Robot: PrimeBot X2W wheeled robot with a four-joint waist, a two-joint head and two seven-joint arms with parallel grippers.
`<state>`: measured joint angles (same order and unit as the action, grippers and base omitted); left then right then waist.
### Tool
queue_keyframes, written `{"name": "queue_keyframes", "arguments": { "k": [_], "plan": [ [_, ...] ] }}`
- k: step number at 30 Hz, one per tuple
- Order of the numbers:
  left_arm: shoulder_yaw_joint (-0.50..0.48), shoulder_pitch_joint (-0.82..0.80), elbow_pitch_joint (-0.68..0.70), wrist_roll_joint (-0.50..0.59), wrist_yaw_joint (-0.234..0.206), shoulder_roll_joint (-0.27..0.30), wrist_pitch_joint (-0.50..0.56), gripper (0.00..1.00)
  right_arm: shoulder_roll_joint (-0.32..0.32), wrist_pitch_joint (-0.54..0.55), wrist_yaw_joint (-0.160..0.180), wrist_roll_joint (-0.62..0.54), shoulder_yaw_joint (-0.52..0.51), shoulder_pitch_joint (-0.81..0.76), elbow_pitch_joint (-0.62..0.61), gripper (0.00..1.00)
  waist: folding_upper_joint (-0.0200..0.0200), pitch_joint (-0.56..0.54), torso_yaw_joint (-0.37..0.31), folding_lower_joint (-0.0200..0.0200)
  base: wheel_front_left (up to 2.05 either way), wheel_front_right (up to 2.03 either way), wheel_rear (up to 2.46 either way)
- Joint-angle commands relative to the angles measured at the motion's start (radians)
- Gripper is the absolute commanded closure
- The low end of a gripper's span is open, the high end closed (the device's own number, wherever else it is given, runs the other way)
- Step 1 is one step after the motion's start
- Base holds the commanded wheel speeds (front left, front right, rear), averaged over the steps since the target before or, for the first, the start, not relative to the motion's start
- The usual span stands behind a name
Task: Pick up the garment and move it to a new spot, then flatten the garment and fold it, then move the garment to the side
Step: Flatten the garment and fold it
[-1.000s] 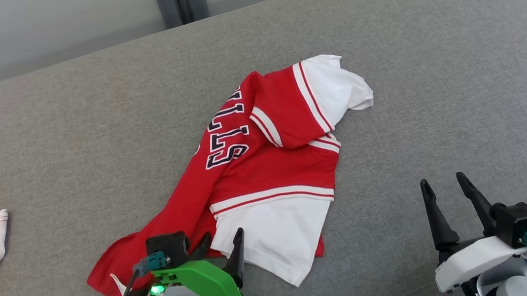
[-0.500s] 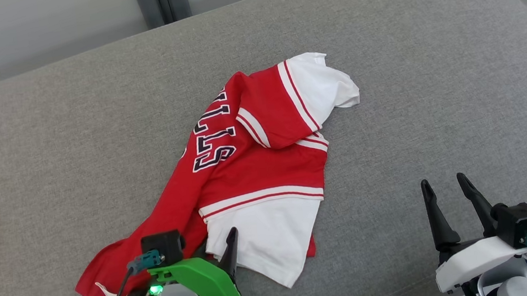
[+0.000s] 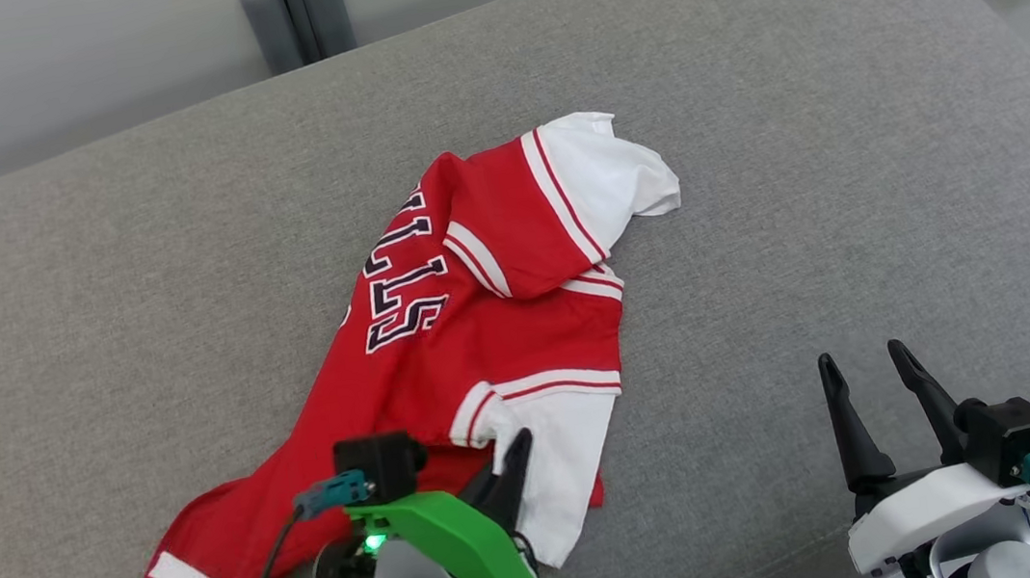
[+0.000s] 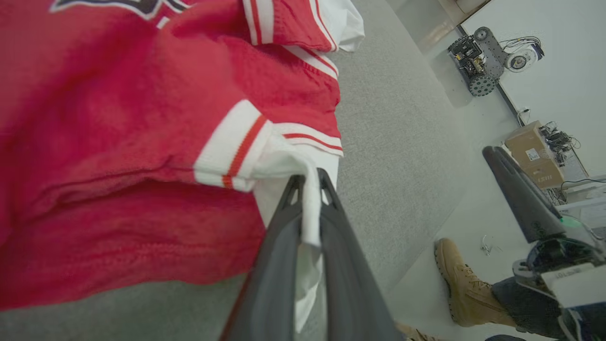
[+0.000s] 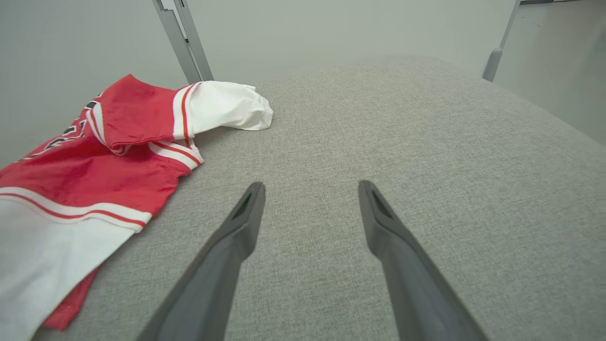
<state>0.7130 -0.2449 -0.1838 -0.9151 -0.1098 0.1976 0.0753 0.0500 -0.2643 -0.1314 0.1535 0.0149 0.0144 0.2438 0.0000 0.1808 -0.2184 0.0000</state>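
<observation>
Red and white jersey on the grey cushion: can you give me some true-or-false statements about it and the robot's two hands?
The green left hand pinches white fabric of the red and white jersey. True.
The white right hand grips the jersey too. False: it is open over bare grey fabric cushion, apart from the cloth.
The jersey lies flat and smooth. False: it is crumpled, one sleeve folded over.
A tan boot stands on the floor beyond the cushion's edge. True.
</observation>
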Motion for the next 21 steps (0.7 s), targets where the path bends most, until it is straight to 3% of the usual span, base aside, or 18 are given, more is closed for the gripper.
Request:
{"name": "queue_keyframes", "arguments": {
  "k": [1, 10, 17, 18, 19, 21],
  "plan": [
    [0.009, -0.016, 0.012, -0.004, 0.013, -0.011, 0.011, 1.0, 0.001, 0.0, 0.001, -0.001, 0.003, 0.005, 0.002, 0.0, 0.0, 0.001, -0.009, 0.0, 0.0, 0.0, 0.0],
    [0.055, -0.168, 0.031, -0.012, 0.065, -0.098, 0.066, 1.0, 0.001, 0.0, 0.001, 0.027, 0.02, 0.045, 0.004, 0.0, 0.0, 0.037, -0.081, 0.0, 0.0, 0.0, 0.0],
    [0.093, -0.257, -0.022, -0.016, 0.05, -0.141, 0.014, 1.0, 0.001, 0.0, 0.001, 0.066, 0.036, 0.054, 0.013, 0.0, 0.0, 0.066, -0.156, 0.0, 0.0, 0.0, 0.0],
    [0.101, -0.264, -0.04, -0.012, 0.044, -0.143, -0.007, 0.91, 0.001, 0.0, 0.001, 0.069, 0.038, 0.053, 0.014, 0.0, 0.0, 0.07, -0.167, 0.0, 0.0, 0.0, 0.0],
    [0.11, -0.261, -0.06, -0.019, 0.039, -0.144, -0.023, 0.64, 0.001, 0.0, 0.001, 0.075, 0.038, 0.052, 0.015, 0.0, 0.0, 0.074, -0.177, 0.0, 0.0, 0.0, 0.0],
    [0.142, -0.246, -0.092, -0.036, 0.039, -0.146, -0.035, 0.52, 0.001, 0.0, 0.001, 0.08, 0.037, 0.048, 0.015, 0.0, 0.0, 0.078, -0.19, 0.0, 0.0, 0.0, 0.0]
  ]
}}
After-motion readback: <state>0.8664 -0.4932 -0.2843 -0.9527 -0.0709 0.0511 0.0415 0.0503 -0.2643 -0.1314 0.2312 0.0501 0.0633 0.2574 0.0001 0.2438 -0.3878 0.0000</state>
